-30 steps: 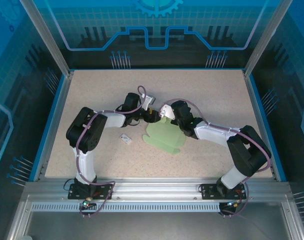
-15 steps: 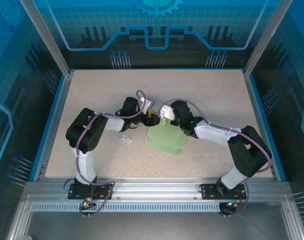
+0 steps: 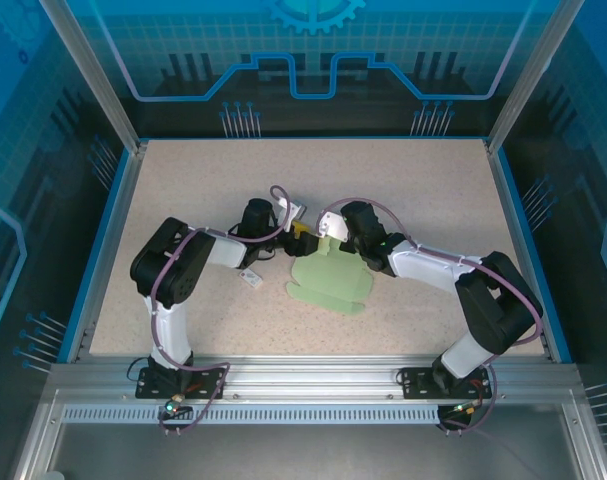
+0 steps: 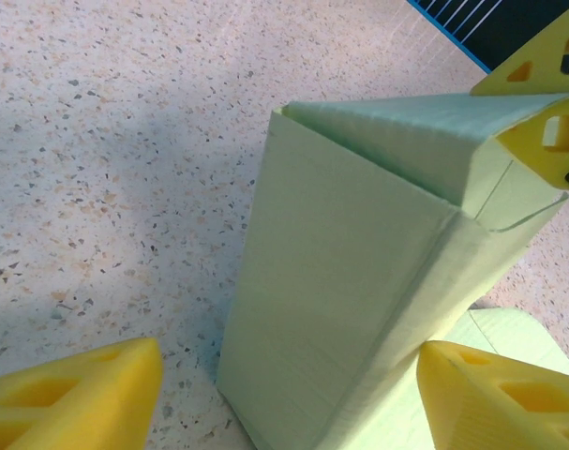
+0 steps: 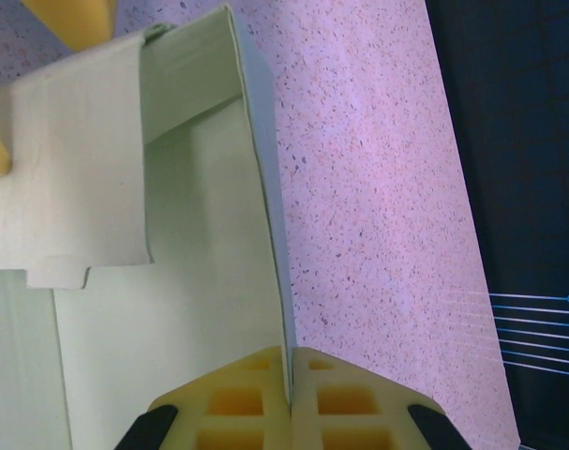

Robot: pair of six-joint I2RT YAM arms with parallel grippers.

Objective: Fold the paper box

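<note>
The paper box (image 3: 328, 282) lies at the middle of the table (image 3: 433, 190), the tag (image 3: 250, 277) near its left edge.

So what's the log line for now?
left gripper: open, straddling paper box | right gripper: shut on its wall | fold: unfinished

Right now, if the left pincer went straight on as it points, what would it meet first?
Probably the paper box: its raised panel stands right before the left pincer, depth unclear.

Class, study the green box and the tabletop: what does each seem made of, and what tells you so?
The paper box: thin cardboard, pale green and matte, judging by its crisp creases and faintly ribbed surface. The tabletop: speckled stone-look surface, perhaps laminate or terrazzo; the look leaves that open.
</note>
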